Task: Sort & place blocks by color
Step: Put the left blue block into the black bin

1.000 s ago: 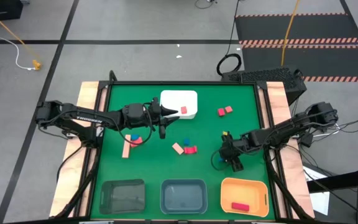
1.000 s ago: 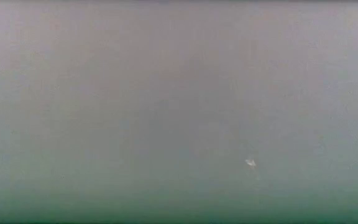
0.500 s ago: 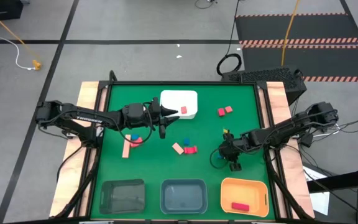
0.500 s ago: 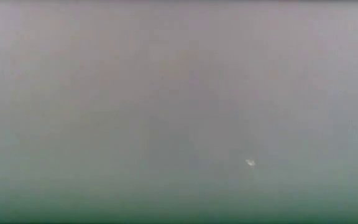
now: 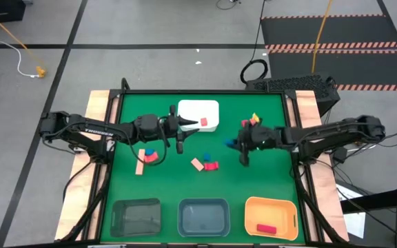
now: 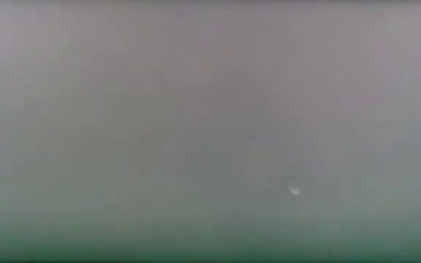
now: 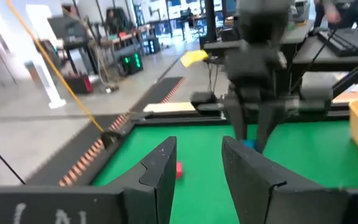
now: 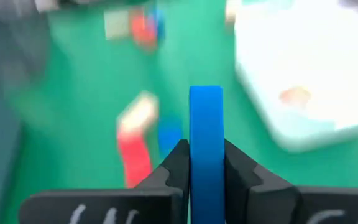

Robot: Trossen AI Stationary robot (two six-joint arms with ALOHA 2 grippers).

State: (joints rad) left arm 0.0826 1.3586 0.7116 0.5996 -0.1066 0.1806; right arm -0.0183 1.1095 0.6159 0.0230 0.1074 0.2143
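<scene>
step: right gripper, jaws clamped on a blue block, carrying | next: probably a handover to the left gripper | left gripper: jaws part-open; empty

Green table, white tray, three bins, scattered blocks

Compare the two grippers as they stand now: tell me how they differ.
The right gripper is shut on a blue block; the left gripper holds nothing, its fingers standing apart. The left gripper hangs beside the white tray; the right gripper is above the green mat's right half. Both are dark and two-fingered.
</scene>
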